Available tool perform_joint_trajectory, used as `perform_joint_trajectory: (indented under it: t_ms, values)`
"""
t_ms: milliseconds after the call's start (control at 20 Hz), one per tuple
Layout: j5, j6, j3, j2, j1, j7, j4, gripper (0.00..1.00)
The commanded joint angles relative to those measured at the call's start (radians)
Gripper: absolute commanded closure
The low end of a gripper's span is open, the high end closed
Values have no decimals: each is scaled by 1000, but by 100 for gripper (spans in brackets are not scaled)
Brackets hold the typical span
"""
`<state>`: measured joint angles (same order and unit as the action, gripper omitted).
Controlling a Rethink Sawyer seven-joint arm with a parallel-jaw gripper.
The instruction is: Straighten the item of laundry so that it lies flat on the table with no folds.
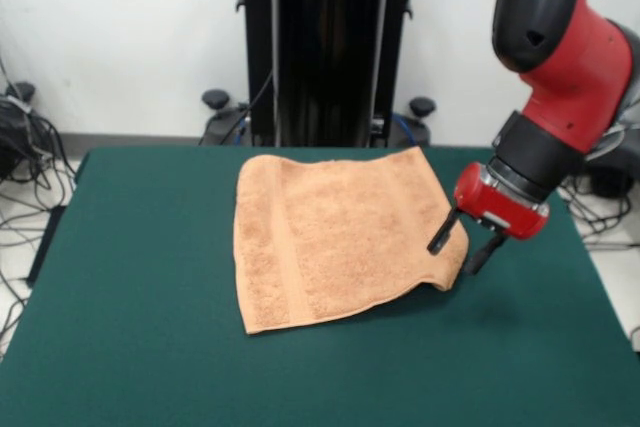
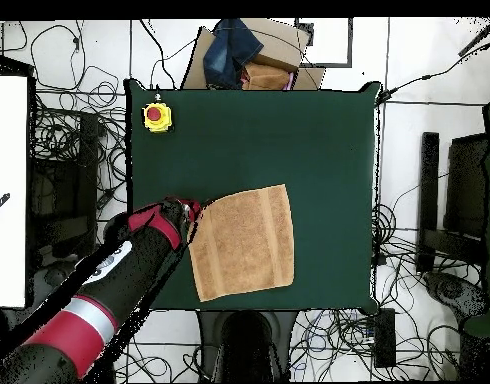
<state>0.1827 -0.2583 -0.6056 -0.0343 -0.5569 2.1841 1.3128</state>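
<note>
A: The towel (image 1: pixel 335 237) — where is it lying, starting from the front view's near edge?

B: Nearest the camera there is only bare green table (image 1: pixel 150 347). Then comes the towel's near hem, running from a low corner at the picture's left up towards the right. The cloth lies spread over the middle of the table, slightly right of centre and closer to the robot's side, turned a little askew to the table edges. A woven band stripe runs along its left end.

A: Flat?

B: Mostly. The right-hand corner, by the gripper (image 1: pixel 460 242), is lifted and curled, with a shadow beneath it.

A: And the fingers?

B: Two black fingers (image 1: pixel 441 232), set wide apart, with the raised towel edge between them. One finger lies against the cloth; the other shows just past the edge. They appear not to hold that corner.

A: Farther back?

B: The red and black arm (image 1: pixel 560 57) comes down from the upper right, and the black pedestal (image 1: pixel 325 42) stands behind the table's far edge.

A: Overhead?

B: The towel (image 2: pixel 244 243) sits near the robot's side, the arm (image 2: pixel 129 265) reaching its corner, and a yellow box with a red button (image 2: pixel 157 117) is at a far table corner, well apart.
</note>
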Motion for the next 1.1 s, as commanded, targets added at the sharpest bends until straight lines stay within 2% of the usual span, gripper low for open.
perform_joint_trajectory:
  t_ms: [50,1100]
  values:
    - [57,29,132,-19,-8,213,54,0]
    - [67,114,155,-63,5,215,49,0]
